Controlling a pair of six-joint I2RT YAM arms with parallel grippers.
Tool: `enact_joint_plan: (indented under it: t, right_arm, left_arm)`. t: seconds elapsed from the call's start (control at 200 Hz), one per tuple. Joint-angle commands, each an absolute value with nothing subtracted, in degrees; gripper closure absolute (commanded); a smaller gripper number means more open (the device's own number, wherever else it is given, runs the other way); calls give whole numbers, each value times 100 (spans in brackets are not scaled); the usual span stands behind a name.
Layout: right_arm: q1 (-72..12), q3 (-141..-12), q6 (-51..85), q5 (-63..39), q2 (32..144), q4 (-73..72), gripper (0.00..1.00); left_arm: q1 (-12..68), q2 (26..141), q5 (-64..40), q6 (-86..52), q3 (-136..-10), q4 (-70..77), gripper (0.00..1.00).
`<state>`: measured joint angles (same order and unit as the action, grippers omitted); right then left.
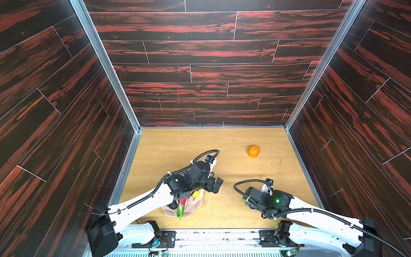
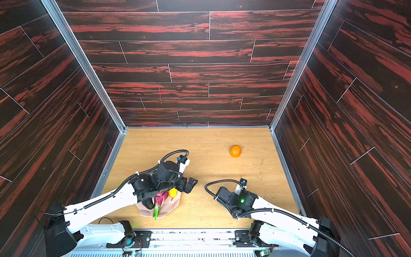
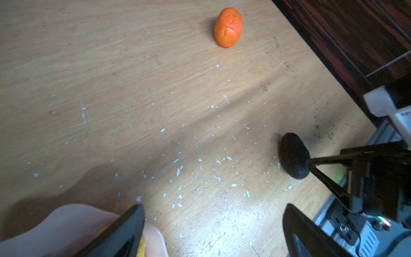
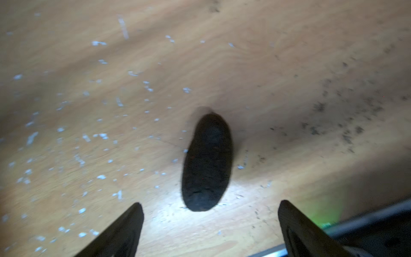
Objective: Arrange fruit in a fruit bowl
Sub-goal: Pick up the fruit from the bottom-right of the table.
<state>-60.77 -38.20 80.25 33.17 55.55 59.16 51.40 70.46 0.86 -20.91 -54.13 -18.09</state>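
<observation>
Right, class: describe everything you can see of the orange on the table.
The orange is small, bright and slightly egg-shaped, with a matt skin. A dark stem dot sits near its top, and the left wrist view shows a creased dent in its side. It rests alone on the wooden table, right of centre in both top views, touching nothing else.
</observation>
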Motion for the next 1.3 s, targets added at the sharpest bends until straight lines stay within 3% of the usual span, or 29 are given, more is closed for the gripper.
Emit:
enact_joint_plan:
  t: [0.0, 0.386, 0.646, 1.052, 1.297]
  right_arm:
    - [-6108, -3570, 8588, 3419, 5310, 6175, 3]
    - [-5345, -2982, 7231, 2784, 5025, 4442, 6]
    - [-5098, -2900, 6912, 2359, 5439, 3986, 32]
    - [-4850, -2620, 6766, 2019, 5606, 3665, 36]
    - [-4743, -2725, 6402, 2043, 5622, 3523, 52]
  left_arm:
    - [5138, 6873, -112, -1841, -5294, -1599, 1]
    - [5147, 6341, -109, -1883, -4918, -1459, 0]
    - [5168, 6324, -21, -2012, -4845, -1367, 0]
    - [5168, 6051, 245, -1952, -4753, -1381, 0]
    - [5168, 5897, 502, -1933, -4772, -1484, 0]
